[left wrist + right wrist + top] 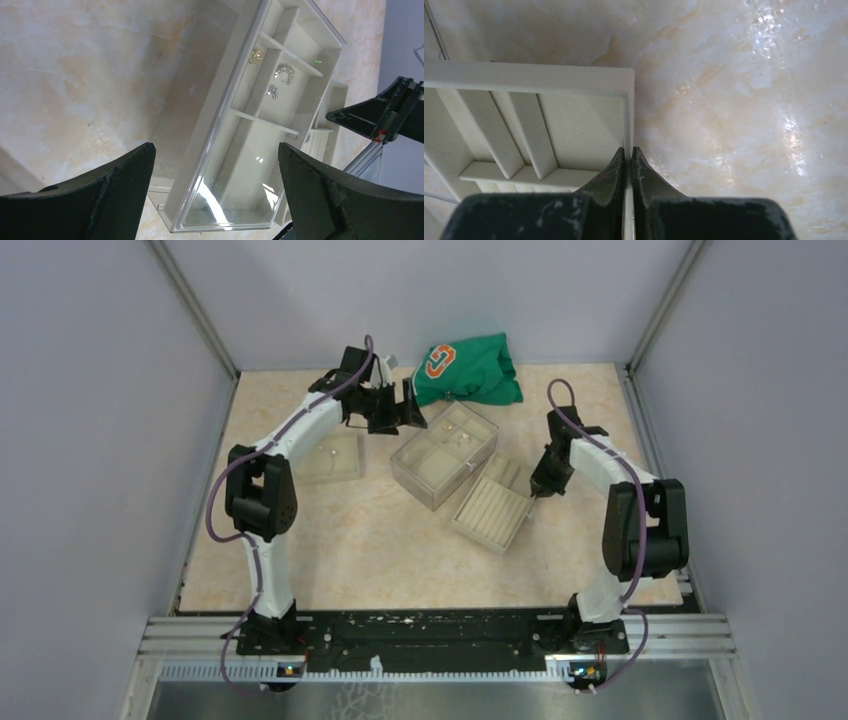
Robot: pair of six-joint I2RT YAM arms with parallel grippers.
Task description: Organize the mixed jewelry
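Observation:
Small silvery jewelry pieces lie in the far compartments of the clear compartmented box, one gold-toned bit among them. In the top view the box stands mid-table. My left gripper hovers open and empty over its back left corner; the wrist view shows the jaws wide apart above the box. My right gripper is shut on the right wall of a cream ridged tray; the fingers pinch that thin wall. No large hoop shows.
A second shallow cream tray lies left of the box with tiny bits in it. A green cloth with an orange logo lies at the back. Grey walls close in the marbled tabletop.

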